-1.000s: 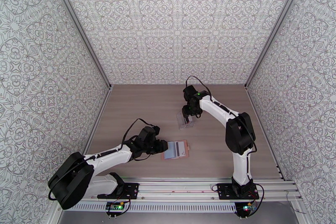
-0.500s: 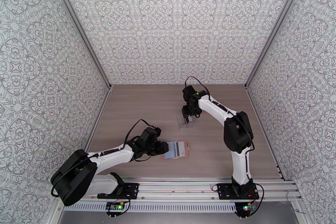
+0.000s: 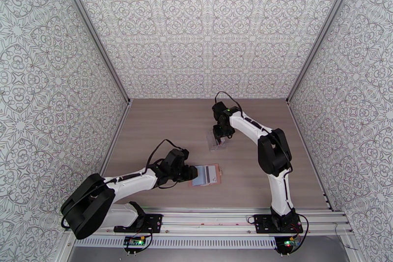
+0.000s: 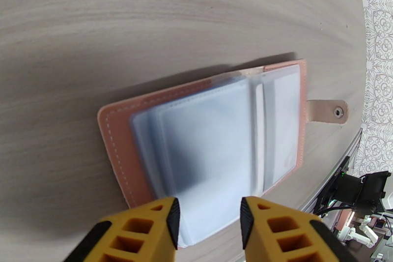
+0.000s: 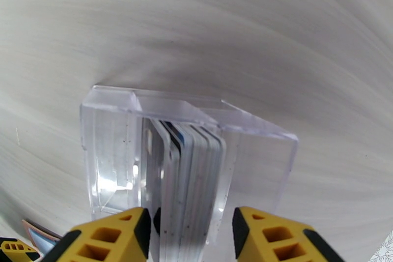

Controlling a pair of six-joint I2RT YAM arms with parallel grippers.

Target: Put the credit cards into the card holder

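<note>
Right arm's elbow has swung inward since a second ago, while the right gripper (image 3: pixel 219 134) barely shifted over the clear box (image 3: pixel 216 142). Left arm moved a little too, with the left gripper (image 3: pixel 190 173) staying by the card holder (image 3: pixel 210 176).

Top view: card holder lies open on the counter (image 3: pixel 162 130) near the left arm, well apart from the box mid-counter.

Left wrist: jaws open, straddling the near edge of the blue-grey pockets (image 4: pixel 206 140), not clamped. Pockets are cloudy, so we can't tell whether any is filled. Snap tab (image 4: pixel 326 111) lies free.

Right wrist: cards (image 5: pixel 189 169) stand on edge as a stack inside the box. Jaws open either side of them, nothing gripped.

We judge the task early, with the whole stack left to move. No brand or writing legible; the cards show edges and specks.
</note>
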